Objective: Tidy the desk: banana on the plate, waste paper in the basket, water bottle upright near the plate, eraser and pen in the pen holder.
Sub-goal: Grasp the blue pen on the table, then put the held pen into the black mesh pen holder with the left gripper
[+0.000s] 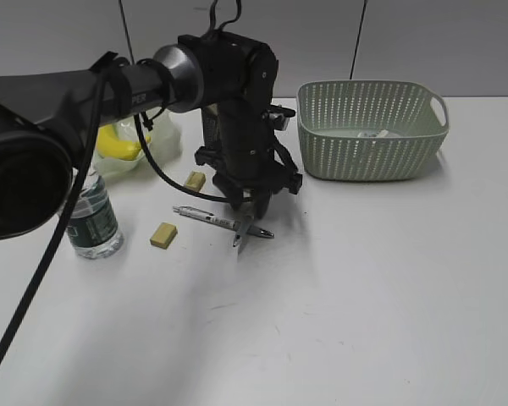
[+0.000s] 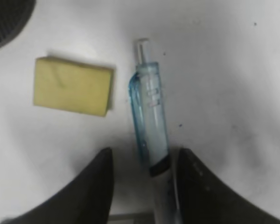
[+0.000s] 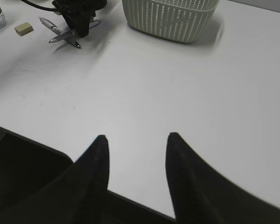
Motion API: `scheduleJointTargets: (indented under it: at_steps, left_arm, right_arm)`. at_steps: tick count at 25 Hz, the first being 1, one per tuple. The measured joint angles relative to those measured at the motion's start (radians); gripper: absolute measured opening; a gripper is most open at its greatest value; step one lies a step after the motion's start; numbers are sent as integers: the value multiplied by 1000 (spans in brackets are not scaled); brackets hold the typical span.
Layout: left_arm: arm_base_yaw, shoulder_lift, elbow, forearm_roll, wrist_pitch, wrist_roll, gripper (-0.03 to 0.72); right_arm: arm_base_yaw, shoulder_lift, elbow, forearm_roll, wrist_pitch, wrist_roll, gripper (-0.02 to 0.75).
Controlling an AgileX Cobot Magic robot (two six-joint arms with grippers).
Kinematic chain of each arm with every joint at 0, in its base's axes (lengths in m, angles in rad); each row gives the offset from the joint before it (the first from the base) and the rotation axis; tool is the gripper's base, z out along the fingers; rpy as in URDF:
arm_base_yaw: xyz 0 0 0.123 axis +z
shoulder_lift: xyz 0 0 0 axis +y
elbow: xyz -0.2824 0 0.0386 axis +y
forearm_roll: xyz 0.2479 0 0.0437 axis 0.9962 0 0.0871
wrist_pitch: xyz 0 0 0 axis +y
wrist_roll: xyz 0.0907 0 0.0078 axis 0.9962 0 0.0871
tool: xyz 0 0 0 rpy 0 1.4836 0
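Fingers (image 2: 91, 186) of the left end effector (image 1: 244, 201) stood on either side of the pen (image 2: 151, 135), spread with a gap showing on both sides of the barrel in the left wrist view; the pads looked close to the pen but not yet clamped on it, though the blur near the frame's lower edge made contact hard to judge. The pen lay flat on the white table (image 1: 364, 296), its clear blue barrel running away from the end effector. Just left of the pen lay a yellow eraser (image 2: 73, 86), apart from it. In the exterior view a second yellow eraser (image 1: 162, 234) lay nearer and further left, well apart from the first. At the left edge the water bottle (image 1: 93, 222) stood upright, just in front of the plate (image 1: 165, 135), and the banana (image 1: 118, 145) rested in the plate. Far right sat the basket (image 1: 372, 127) with the waste paper (image 1: 374, 134) inside it. A dark mesh curve in the upper left corner of the left wrist view may have been the pen holder (image 2: 7, 18).

The right end effector (image 3: 135, 154) hung over bare table at the near side, well apart from everything, its fingers spread and holding nothing.
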Motion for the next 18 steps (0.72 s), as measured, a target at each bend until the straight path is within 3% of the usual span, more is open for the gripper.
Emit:
scheduleJointTargets:
  at_steps: [4,9,18]
  left_arm:
    - [-9,5,-50,1,2,5,84]
    - [-24,0,-139,-9,-3,8,90]
    - [-25,-189,-147,-22,-1,9,90]
  right_arm:
    - [0,0,0,0,0,0,331]
    - [0,0,0,0,0,0,331]
    - [0,0,0,0,0,0,331]
